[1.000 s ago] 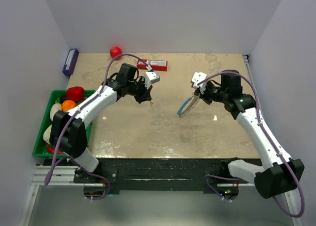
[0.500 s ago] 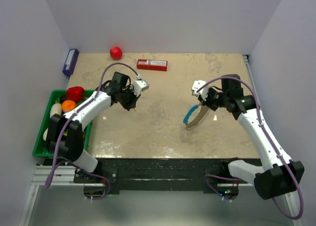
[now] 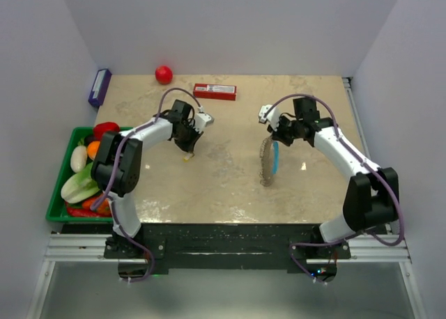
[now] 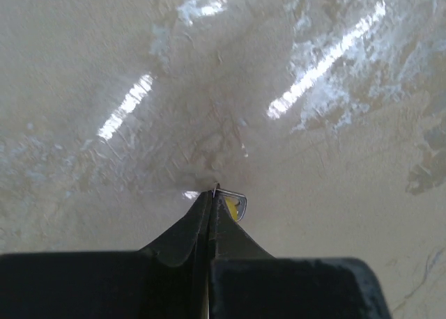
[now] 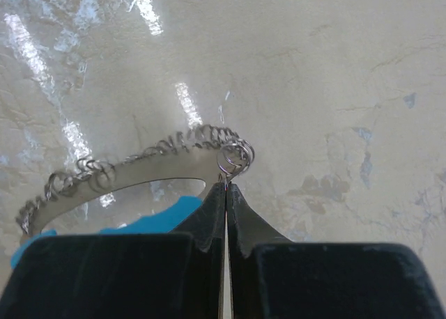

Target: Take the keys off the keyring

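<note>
The keyring (image 3: 267,162), a floppy silvery loop with a light-blue side, hangs down to the table at centre right. My right gripper (image 3: 273,139) is shut on a small ring at its top; in the right wrist view the jaws pinch that ring (image 5: 235,157) and the keyring (image 5: 132,162) curves off to the left. My left gripper (image 3: 187,152) is shut at centre left on a tiny brass-yellow key (image 4: 233,205), which peeks out just right of the closed tips (image 4: 210,193) close above the table. In the top view the key (image 3: 185,159) shows as a small yellow speck below the fingers.
A red ball (image 3: 164,74) and a red rectangular box (image 3: 214,91) lie at the back. A purple box (image 3: 99,87) sits at the back left edge. A green basket (image 3: 58,209) with vegetables stands at the left.
The left gripper with the key moved slightly left and lower. The right gripper moved lower, and the keyring now hangs straight down with its end on the table.
</note>
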`<state>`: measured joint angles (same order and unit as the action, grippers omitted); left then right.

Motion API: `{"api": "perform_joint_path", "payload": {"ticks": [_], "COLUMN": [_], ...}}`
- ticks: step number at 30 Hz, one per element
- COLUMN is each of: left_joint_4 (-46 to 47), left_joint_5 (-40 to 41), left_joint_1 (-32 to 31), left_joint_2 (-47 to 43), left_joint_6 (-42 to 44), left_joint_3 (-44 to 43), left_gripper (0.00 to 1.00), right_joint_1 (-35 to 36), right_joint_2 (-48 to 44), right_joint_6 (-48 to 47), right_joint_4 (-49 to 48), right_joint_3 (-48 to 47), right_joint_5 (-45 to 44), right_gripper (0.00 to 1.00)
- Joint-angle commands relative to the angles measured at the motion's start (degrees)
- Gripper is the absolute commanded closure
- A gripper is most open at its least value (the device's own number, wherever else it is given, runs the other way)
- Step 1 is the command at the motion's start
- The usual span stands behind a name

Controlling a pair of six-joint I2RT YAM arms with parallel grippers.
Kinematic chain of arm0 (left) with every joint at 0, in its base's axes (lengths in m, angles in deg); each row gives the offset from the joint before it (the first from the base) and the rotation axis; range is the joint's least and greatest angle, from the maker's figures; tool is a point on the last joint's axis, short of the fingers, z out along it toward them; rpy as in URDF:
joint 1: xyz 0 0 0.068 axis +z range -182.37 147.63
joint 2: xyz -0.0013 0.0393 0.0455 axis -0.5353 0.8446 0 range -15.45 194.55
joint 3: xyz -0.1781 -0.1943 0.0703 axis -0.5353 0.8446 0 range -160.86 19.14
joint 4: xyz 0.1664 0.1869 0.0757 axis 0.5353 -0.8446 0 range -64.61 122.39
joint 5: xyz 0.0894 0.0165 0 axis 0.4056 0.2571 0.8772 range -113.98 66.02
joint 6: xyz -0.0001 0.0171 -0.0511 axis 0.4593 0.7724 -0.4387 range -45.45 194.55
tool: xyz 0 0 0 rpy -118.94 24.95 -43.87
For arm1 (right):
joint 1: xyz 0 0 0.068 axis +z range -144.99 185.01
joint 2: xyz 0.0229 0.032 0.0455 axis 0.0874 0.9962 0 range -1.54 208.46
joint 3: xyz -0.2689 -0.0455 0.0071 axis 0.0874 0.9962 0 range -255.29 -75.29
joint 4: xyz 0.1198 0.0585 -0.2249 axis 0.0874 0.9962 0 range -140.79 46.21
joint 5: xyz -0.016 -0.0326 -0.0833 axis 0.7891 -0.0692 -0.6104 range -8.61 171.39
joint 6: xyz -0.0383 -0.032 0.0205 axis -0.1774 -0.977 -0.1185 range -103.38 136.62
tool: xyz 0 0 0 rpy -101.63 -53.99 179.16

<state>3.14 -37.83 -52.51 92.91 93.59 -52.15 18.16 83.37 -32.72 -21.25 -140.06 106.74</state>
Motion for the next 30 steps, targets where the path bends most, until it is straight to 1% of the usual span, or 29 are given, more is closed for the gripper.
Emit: {"api": "perform_joint_path", "payload": {"ticks": [1, 6, 10, 14, 16, 17, 18, 19, 20, 21, 22, 24, 25, 26, 27, 28, 30], "left_joint_4": [2.89, 3.86, 3.94, 3.94, 3.68, 3.77, 3.77, 3.77, 3.85, 4.03, 4.03, 4.12, 4.29, 4.21, 4.21, 4.29, 4.12], "left_joint_5": [2.07, 2.07, 1.81, 1.28, 0.93, 0.84, 0.84, 0.75, 0.75, 0.66, 0.23, -0.30, -0.74, -0.92, -1.35, -1.62, -2.06], "left_joint_1": [0.80, 1.16, 1.24, 1.24, 1.24, 1.33, 1.25, 1.24, 1.24, 1.33, 1.33, 1.33, 1.33, 1.33, 1.33, 1.33, 1.33], "left_joint_2": [3.26, 4.49, 4.32, 4.32, 4.50, 4.58, 4.50, 4.41, 4.32, 3.71, 3.44, 2.39, 2.04, 1.51, 1.25, 0.90, -0.25], "left_joint_6": [-1.21, -2.00, -2.35, -2.52, -2.52, -2.52, -2.52, -2.52, -2.52, -2.52, -2.61, -2.61, -2.70, -2.70, -2.70, -2.79, -2.79], "left_joint_3": [-4.03, -4.83, -5.18, -4.83, -4.83, -4.74, -4.74, -4.74, -4.65, -4.56, -4.39, -4.30, -4.21, -4.12, -4.04, -3.86, -3.51], "left_gripper": [1.00, 0.94, 0.90, 0.79, 0.78, 0.73, 0.72, 0.67, 0.64, 0.60, 0.54, 0.47, 0.42, 0.40, 0.37, 0.33, 0.29], "right_joint_1": [0.04, 0.12, 0.04, 0.12, 0.04, 0.12, 0.04, 0.12, 0.04, 0.04, 0.04, 0.04, 0.04, 0.04, 0.04, 0.04, 0.04], "right_joint_2": [4.73, 9.83, 13.52, 15.64, 16.61, 17.48, 18.01, 18.45, 19.07, 19.85, 20.30, 20.91, 20.92, 21.09, 21.53, 21.62, 21.71], "right_joint_6": [0.92, 1.88, 2.58, 3.02, 3.11, 3.20, 3.20, 3.11, 3.02, 3.02, 3.02, 3.11, 3.02, 2.94, 2.94, 2.59, 2.32], "right_joint_4": [-5.10, -7.91, -10.20, -11.78, -12.22, -13.01, -13.28, -13.37, -13.28, -13.28, -13.11, -12.75, -12.67, -12.40, -12.14, -11.62, -11.35], "right_joint_3": [-3.16, -4.74, -5.10, -5.10, -5.01, -4.84, -4.75, -4.66, -4.83, -5.01, -5.10, -5.45, -5.63, -5.89, -6.07, -6.24, -6.33], "right_joint_5": [1.90, 3.22, 2.17, 1.03, 0.24, -0.29, -0.64, -1.25, -1.35, -1.44, -1.26, -0.91, -0.82, -0.91, -1.00, -1.08, -1.44], "right_gripper": [1.00, 1.00, 1.00, 1.00, 1.00, 1.00, 0.99, 0.98, 0.96, 0.93, 0.91, 0.86, 0.83, 0.81, 0.76, 0.74, 0.68]}}
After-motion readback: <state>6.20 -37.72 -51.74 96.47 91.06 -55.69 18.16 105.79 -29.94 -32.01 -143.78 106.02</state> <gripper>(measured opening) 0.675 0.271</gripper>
